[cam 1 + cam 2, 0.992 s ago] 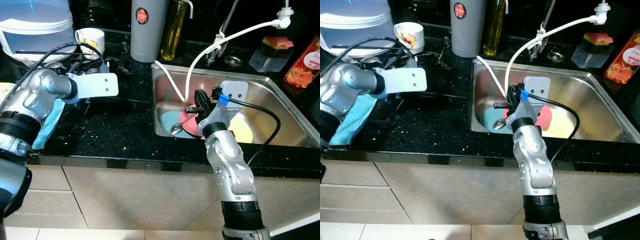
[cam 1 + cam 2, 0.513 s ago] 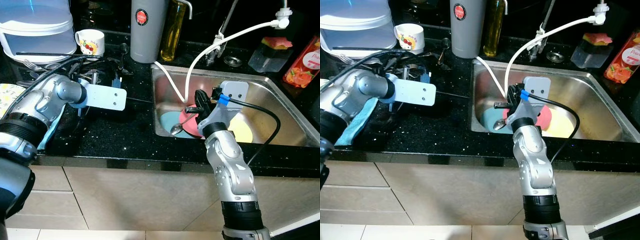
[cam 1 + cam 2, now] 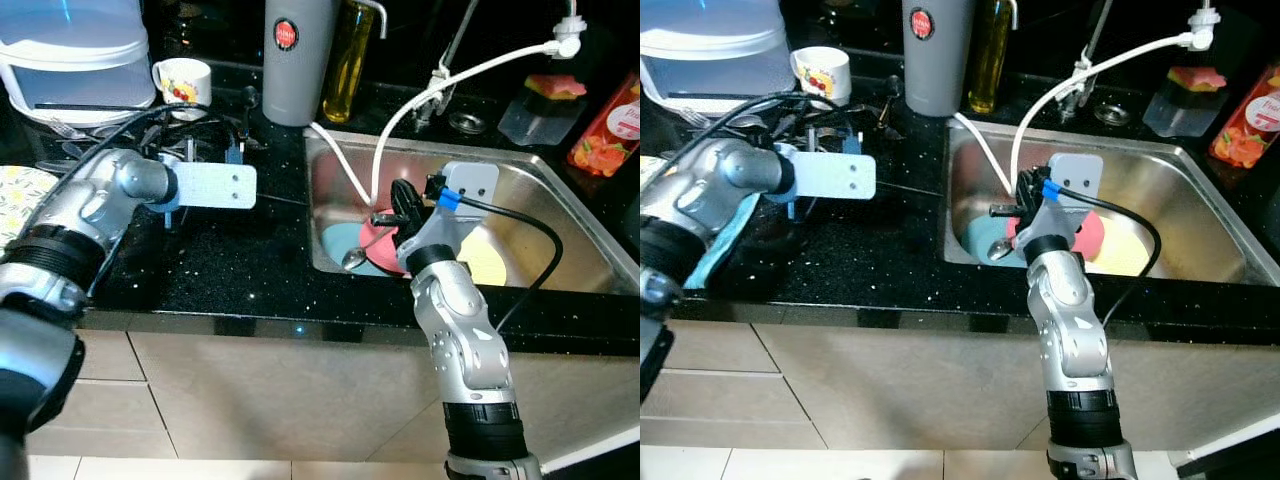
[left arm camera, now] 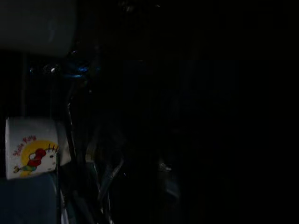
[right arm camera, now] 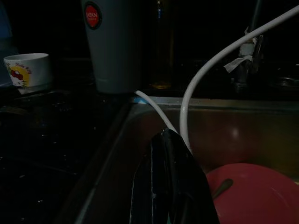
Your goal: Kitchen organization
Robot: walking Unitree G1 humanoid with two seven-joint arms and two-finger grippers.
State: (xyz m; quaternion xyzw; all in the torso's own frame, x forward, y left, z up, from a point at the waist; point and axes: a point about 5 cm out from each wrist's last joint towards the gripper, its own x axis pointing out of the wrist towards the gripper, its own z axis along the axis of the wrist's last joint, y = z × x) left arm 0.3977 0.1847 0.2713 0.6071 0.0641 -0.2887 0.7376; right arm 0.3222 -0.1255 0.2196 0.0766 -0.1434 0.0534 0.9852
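a black speckled counter (image 3: 230, 260) runs along a dark kitchen wall, with a steel sink (image 3: 560, 205) set into it on the right. in the sink lie a red plate (image 5: 252, 196), a blue plate (image 3: 338, 240) and a yellow plate (image 3: 488, 262), with a spoon (image 3: 356, 257) resting at the edge of the blue one. the right gripper (image 3: 400, 198) hangs over the red plate, its fingers (image 5: 170, 186) pressed together and closed on nothing. two lengths of white hose (image 3: 450, 78) curve down into the sink, one from near the tap and one over the back left corner. behind the sink's left corner stand a grey flask (image 3: 296, 55) and a bottle of oil (image 3: 348, 60); a sponge (image 3: 553, 86) and a red packet (image 3: 610, 125) sit at the far right. the left arm (image 3: 110, 195) reaches across the counter toward a dark rack (image 3: 195, 140) of utensils, and its gripper is hidden behind the wrist plate, so i cannot tell how the jaws stand. a cartoon mug (image 4: 32, 147) stands just beyond the rack, near a white and blue container (image 3: 70, 50). the left wrist view is very dark, perhaps showing utensil handles beside the mug. a blue cloth (image 3: 715, 245) lies under the left arm.
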